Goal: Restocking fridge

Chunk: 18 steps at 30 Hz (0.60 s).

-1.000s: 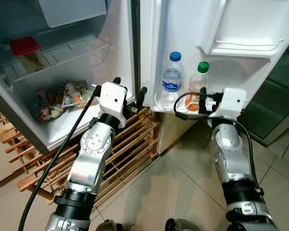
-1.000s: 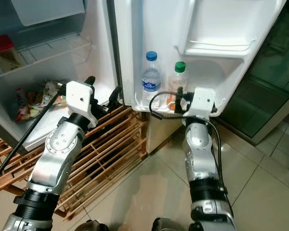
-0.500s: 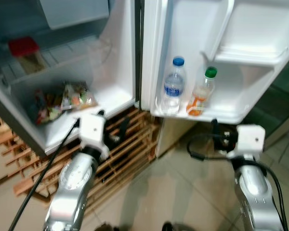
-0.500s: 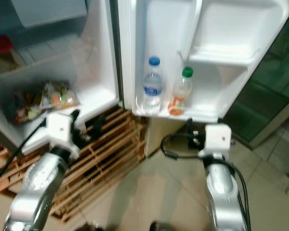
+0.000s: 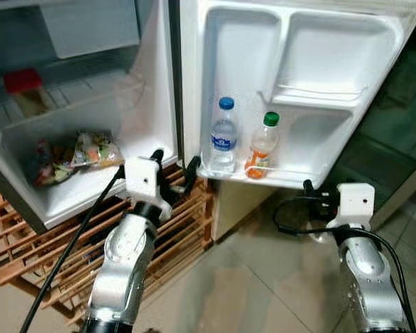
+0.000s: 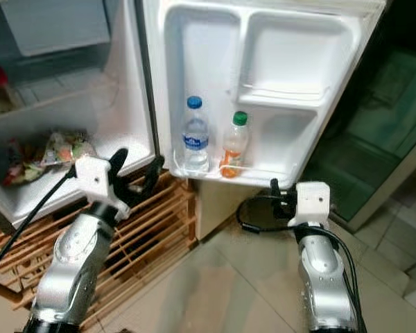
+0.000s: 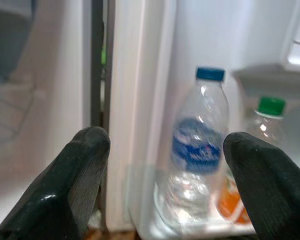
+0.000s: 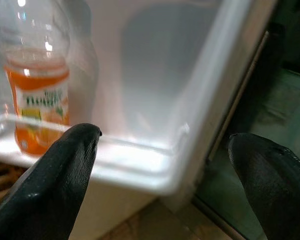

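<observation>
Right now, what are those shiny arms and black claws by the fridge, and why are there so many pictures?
It is a walking helper robot restocking a fridge. Two pictures come from cameras in its head, looking down at its silver arms. Two more come from cameras on its wrists, looking along the black fingers. The left end effector and the right end effector are both open and hold nothing. On the open fridge door's shelf stand a water bottle and an orange drink bottle. Inside the fridge lies a bag of vegetables.
</observation>
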### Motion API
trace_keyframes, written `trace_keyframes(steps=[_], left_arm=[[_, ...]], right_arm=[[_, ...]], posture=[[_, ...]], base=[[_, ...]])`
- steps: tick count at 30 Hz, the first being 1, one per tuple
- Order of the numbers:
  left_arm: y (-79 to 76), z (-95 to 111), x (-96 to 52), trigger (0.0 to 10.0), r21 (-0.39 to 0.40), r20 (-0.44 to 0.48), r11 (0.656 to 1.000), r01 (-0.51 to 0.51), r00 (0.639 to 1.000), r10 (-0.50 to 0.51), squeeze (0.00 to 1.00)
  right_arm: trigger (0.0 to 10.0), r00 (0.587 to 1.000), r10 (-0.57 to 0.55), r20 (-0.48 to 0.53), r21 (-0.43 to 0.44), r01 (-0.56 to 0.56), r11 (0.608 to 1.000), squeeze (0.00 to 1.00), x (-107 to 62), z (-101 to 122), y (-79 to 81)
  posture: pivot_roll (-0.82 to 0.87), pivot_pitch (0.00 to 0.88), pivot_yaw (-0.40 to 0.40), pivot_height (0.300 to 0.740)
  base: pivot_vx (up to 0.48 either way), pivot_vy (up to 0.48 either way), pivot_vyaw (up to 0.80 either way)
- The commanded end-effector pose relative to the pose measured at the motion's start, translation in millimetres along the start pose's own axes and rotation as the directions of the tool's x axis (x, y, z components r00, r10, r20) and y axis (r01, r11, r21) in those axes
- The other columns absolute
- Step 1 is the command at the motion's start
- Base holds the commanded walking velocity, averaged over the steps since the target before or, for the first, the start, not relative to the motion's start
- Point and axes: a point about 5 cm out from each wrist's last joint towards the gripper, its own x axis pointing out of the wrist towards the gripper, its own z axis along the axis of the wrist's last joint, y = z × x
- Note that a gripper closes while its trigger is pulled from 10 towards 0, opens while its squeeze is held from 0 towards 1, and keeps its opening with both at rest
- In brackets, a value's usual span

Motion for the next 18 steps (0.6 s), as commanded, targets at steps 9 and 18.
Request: trace_keyframes(steps=[9, 18], left_arm=[[4.6, -0.9, -3.2, 10.0, 0.011, 0.022, 1.000, 0.001, 1.000, -0.001, 0.00], [26.2, -38.0, -10.4, 10.0, 0.019, -0.194, 0.992, -0.125, 0.973, 0.126, 0.00]], right_arm=[[10.0, 0.985, 0.170, 0.031, 0.005, -0.170, 0.985, 0.00, -19.9, -3.1, 9.5], [10.0, 0.921, -0.109, -0.373, -0.197, 0.036, 0.980, 0.00, -41.3, -81.4, -53.7]], posture=[[-0.11, 0.000, -0.036, 0.740], [-0.12, 0.000, -0.005, 0.740]], base=[[0.000, -0.458, 0.00], [0.000, -0.084, 0.00]])
